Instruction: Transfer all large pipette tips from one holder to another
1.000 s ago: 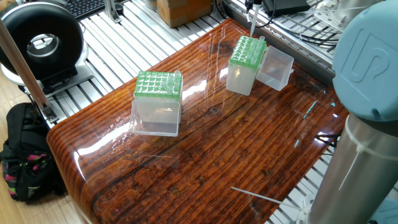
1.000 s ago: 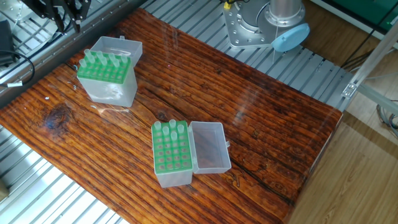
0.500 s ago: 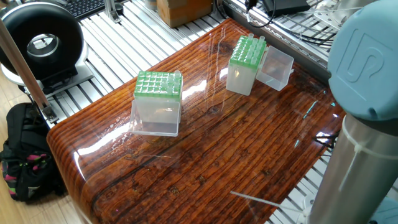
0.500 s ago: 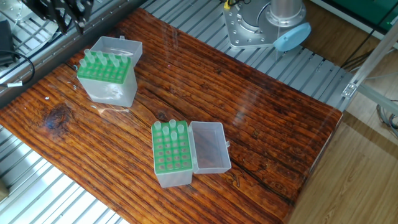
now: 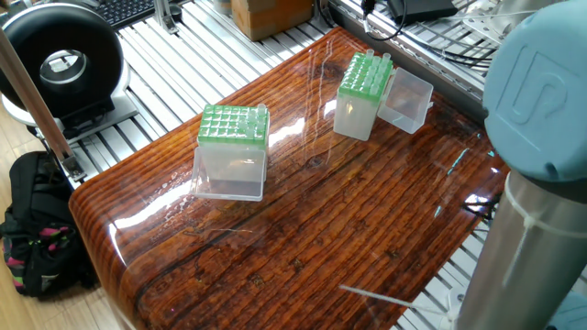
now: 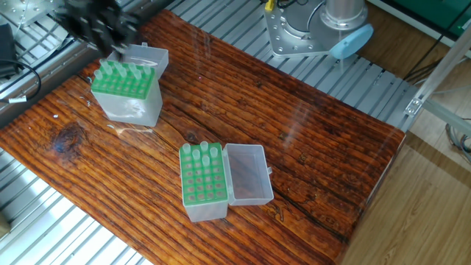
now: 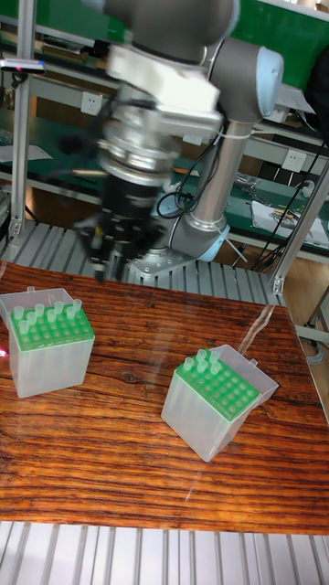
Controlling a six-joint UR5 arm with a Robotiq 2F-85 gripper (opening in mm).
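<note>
Two clear holders with green tops stand on the wooden table. The far holder (image 6: 125, 92) (image 5: 363, 90) (image 7: 47, 343) carries several large pipette tips (image 6: 118, 70) in its back rows. In the near holder (image 6: 202, 184) (image 5: 231, 148) (image 7: 212, 400), about five tips (image 6: 200, 152) stand at one end. My gripper (image 6: 99, 28) (image 7: 111, 256) hangs blurred above the far holder's back edge, clear of it. No tip shows below the fingers. The one fixed view does not show the gripper.
Each holder has its clear lid (image 6: 246, 173) (image 5: 406, 101) folded open beside it. The arm's base (image 6: 305, 33) is bolted at the table's far side, and its big joint (image 5: 541, 92) fills one view's right. A black round device (image 5: 60, 60) and a backpack (image 5: 32, 229) lie off the table.
The gripper moved level toward the far holder, leaving the one fixed view. Now it swings sideways above that holder and blurs with the motion.
</note>
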